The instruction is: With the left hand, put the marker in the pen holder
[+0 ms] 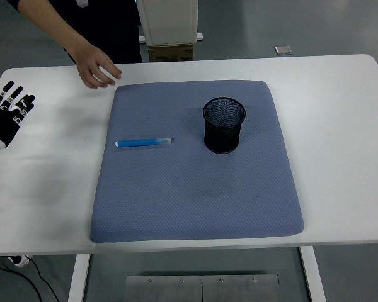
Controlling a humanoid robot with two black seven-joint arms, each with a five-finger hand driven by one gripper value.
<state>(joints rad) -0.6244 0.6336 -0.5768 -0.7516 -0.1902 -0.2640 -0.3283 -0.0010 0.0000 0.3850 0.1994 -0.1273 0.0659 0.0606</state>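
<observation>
Marker [144, 143] lies flat on blue mat [195, 189], left of pen holder [224, 124], apart from it. Left hand [8, 108] at mat's far left, fingers spread, empty. Step: reach not begun. Next: move over marker, pinch barrel, lift.

You see a blue marker [144, 143] lying flat on a blue-grey mat [195, 201], its length running left to right, left of a black mesh pen holder [224, 124] that stands upright on the same mat, apart from the marker. The mat covers the middle of the white surface [340, 126]. Your left hand [9, 110] rests over the surface at the left edge, fingers [12, 93] spread and holding nothing, well apart from the marker. A person's hand [96, 67] rests on the surface by the mat's far left corner.
</observation>
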